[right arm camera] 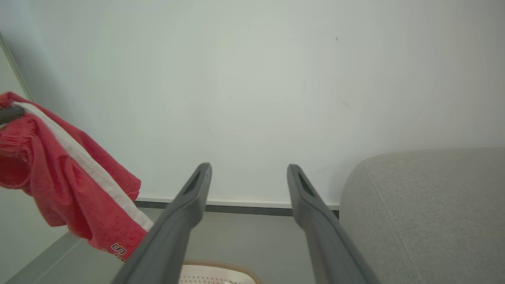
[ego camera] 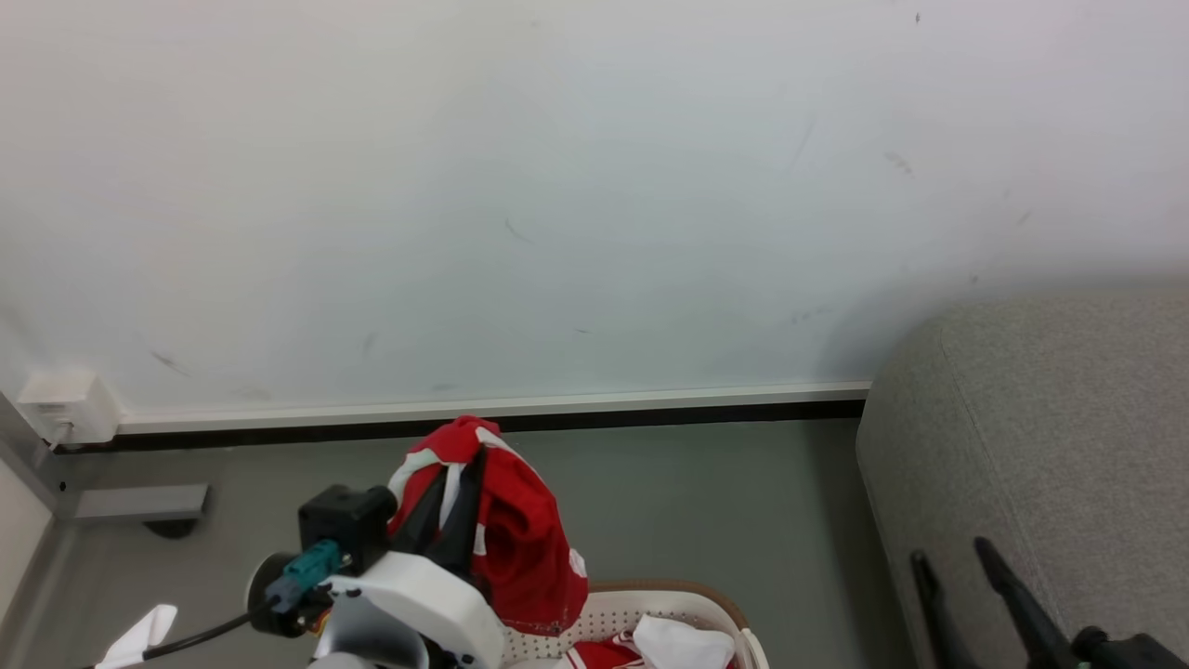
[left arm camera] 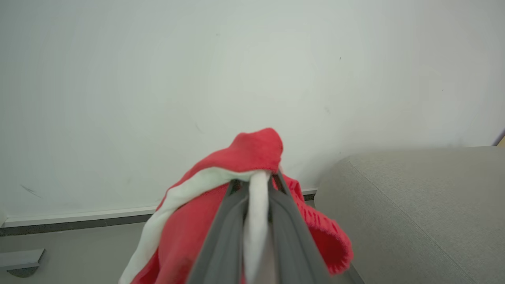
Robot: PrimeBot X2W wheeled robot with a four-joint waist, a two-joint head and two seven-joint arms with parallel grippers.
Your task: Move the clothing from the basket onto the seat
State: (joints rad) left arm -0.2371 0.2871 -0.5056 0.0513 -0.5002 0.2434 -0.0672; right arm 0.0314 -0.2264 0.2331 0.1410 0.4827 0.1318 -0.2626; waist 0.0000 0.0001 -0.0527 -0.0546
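The left gripper (ego camera: 464,469) is clamped on a red garment (ego camera: 525,539), its two dark fingers pinching a fold where a white stripe runs through the cloth. In the left wrist view the white band is squeezed between the fingers (left arm camera: 221,236), and a red tuft pokes out past the tips. The garment hangs above the basket (ego camera: 706,599), drooping down the right side of the gripper in a loose bundle with its lower hem near the rim.

It looks light and thoroughly limp, so I'd expect it to sway and trail wherever the arm goes and to slump into a heap when let go. The pinch sits on a bunched fold rather than a single edge. That seems a secure hold for soft knit like this, and the cloth doesn't look slippery.

Down in the basket more clothing (ego camera: 608,655), red and white, lies crumpled. Any raised fold of it would do as a place to grab.

Further right, the right gripper (ego camera: 949,551) has its fingers spread wide with nothing between them, held low just in front of the seat (ego camera: 1040,418). The seat is a broad grey cushion against the wall, well apart from the hanging garment. My guess is that carrying the garment across to it is the step in hand, with more of the basket left to clear afterwards.
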